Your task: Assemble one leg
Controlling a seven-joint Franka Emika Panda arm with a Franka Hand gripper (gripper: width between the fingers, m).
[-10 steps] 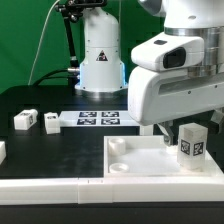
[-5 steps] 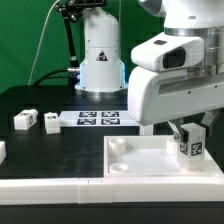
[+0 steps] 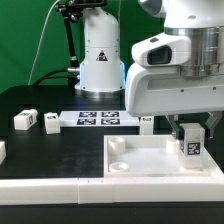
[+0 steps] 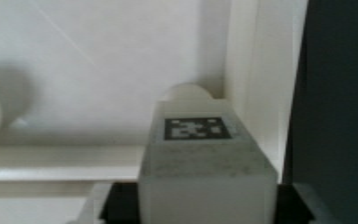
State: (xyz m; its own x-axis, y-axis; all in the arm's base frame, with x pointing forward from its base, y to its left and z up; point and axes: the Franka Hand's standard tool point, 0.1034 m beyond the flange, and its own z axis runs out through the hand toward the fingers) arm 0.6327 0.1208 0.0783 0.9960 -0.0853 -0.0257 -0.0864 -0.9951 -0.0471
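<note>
My gripper [image 3: 192, 131] is shut on a leg [image 3: 192, 147], a small white post with a square marker tag, and holds it upright over the right side of the large white recessed panel [image 3: 140, 160]. In the wrist view the leg [image 4: 202, 150] fills the space between my dark fingers [image 4: 123, 200], its far end at a round hole in the panel's corner [image 4: 194, 92]. Two more legs [image 3: 25, 120] [image 3: 51, 122] lie on the black table at the exterior view's left. A further one [image 3: 146, 122] shows partly behind my arm.
The marker board [image 3: 98, 119] lies at the back of the table. A white robot base [image 3: 99, 55] stands behind it. A white rail [image 3: 40, 186] runs along the front edge. A small white part [image 3: 2, 150] sits at the left edge.
My gripper with the leg has turned a little. The other parts have not moved.
</note>
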